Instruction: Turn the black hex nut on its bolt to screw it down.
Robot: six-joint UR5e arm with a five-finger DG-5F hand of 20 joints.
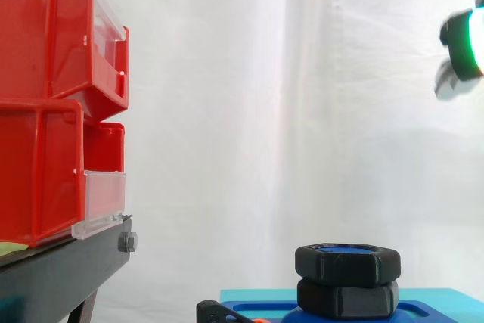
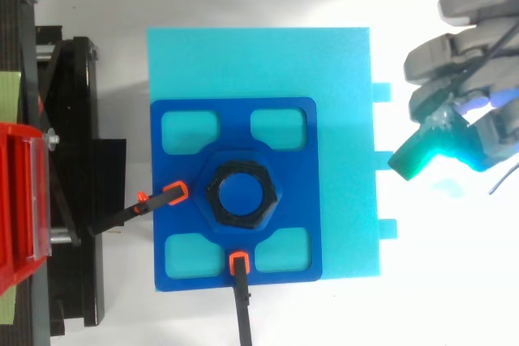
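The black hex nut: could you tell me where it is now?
Top view: the black hex nut sits centred on the blue plate, left of the robot hand.

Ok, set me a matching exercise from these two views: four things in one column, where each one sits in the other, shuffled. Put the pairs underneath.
Things
1. black hex nut
2. hand
3. red bins
4. dark blue plate

Places
A. stacked on the black stand, at the side view's left
B. past the cyan base's right edge in the top view, touching nothing
C. on the bolt, mid-plate
D. flat on the cyan base

Pairs: 1-C, 2-B, 3-A, 4-D
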